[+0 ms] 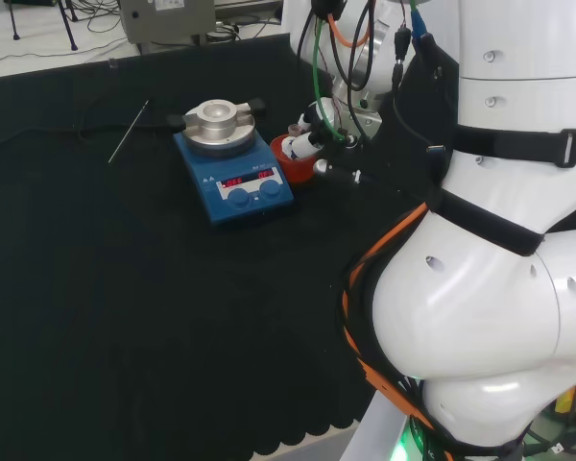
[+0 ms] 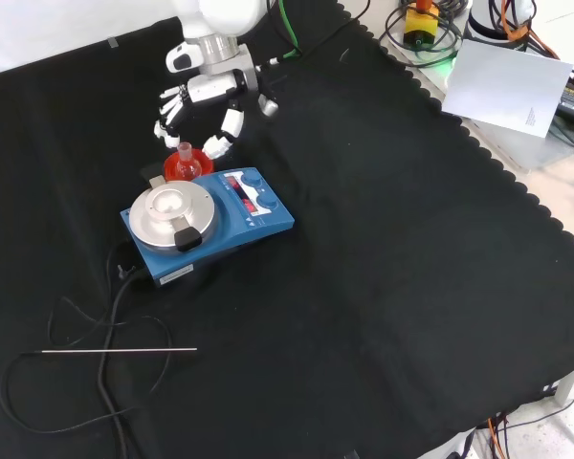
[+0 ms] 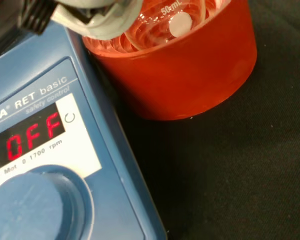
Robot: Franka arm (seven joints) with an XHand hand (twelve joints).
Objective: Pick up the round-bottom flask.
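Wrist view: your clear glass round-bottom flask (image 3: 172,22), a graduation mark on it, sits in the red ribbed ring stand (image 3: 190,75), top cut off. Front view: the black and white hand (image 2: 206,96) hovers released, fingers (image 2: 225,129) spread around the flask neck.

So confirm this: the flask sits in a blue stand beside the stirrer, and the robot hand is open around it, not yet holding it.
One thing is wrong: the stand is red, not blue; the blue thing is the stirrer. The front view shows it, and the wrist view too. The rest holds: the flask sits in that stand beside the stirrer, and the robot hand is open around it, not yet holding it.
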